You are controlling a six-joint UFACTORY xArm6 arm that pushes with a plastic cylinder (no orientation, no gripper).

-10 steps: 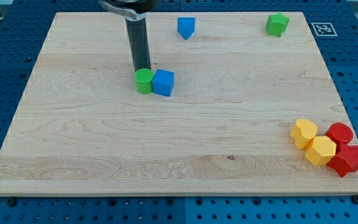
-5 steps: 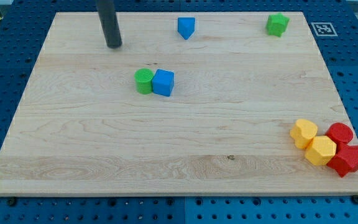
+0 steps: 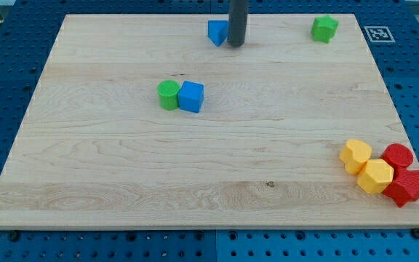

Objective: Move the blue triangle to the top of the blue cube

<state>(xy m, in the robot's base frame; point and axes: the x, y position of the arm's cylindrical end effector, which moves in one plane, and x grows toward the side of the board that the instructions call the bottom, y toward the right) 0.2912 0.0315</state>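
- My tip stood near the top edge of the frame, just right of centre, with the rod rising out of view above it.
- The tip sat against the right side of the blue triangle — touching or nearly so; the rod covered that edge, so contact could not be confirmed.
- The rod carried no jaws; it held nothing and could only push.
- The blue cube lay lower in the frame, left of centre, well apart from the blue triangle.
- A green cylinder sat against the left side of the blue cube, touching it.
- A green block rested in the upper right of the frame, near the corner of the wooden board.
- Four blocks were clustered at the lower right edge of the board — two yellow blocks on the left of the group, a red cylinder and a red block on the right.
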